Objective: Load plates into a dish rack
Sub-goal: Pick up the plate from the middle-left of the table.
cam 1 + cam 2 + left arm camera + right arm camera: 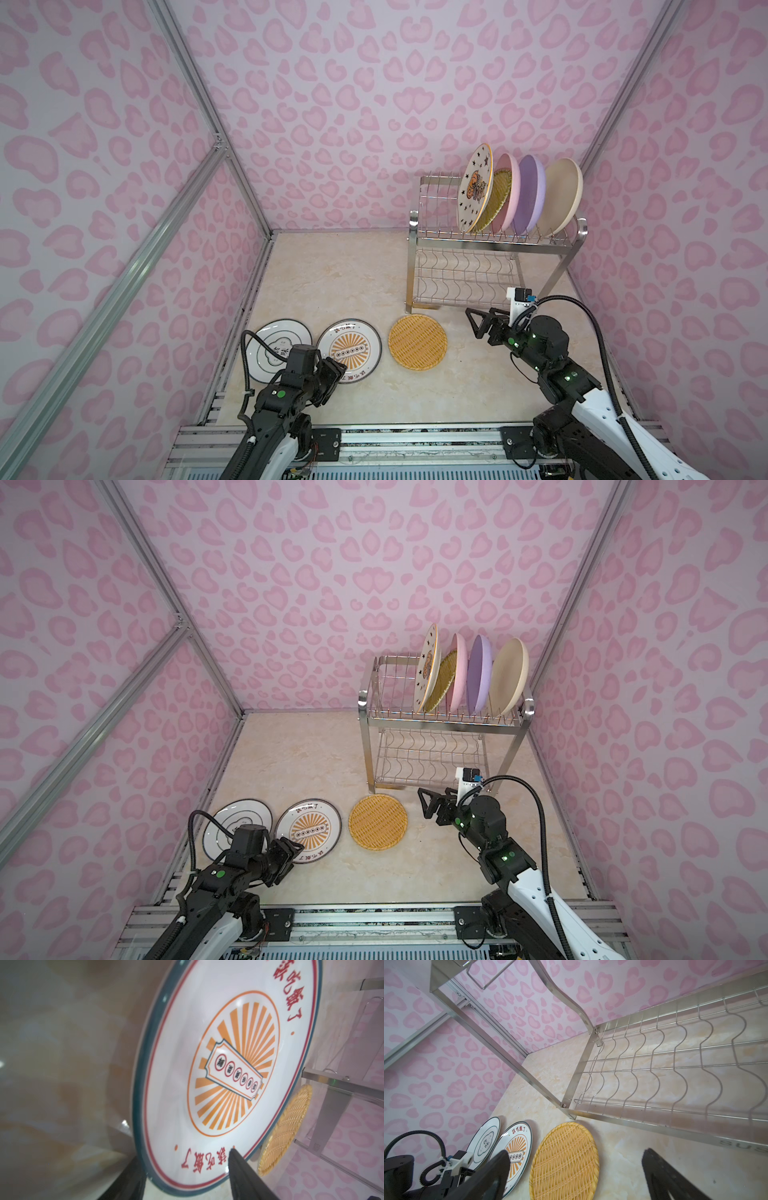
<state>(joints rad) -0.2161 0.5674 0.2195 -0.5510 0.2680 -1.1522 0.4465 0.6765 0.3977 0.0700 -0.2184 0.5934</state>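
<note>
At left wrist: fingers astride plate

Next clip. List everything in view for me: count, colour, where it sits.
dish rack: one, shiny steel, two tiers, far right of the table.
plates in the rack: five, standing on the top tier: star plate, racked yellow woven plate, pink plate, lilac plate, cream plate.
plates on the table: three, flat in a near row: dark-rimmed plate, sunburst plate, loose yellow woven plate.
table: one, cream marble look.
walls: three, pink heart print, around the table.
left gripper: one, black, jaws astride the sunburst plate's near rim.
right gripper: one, black, open, above the table between loose yellow woven plate and rack.
</note>
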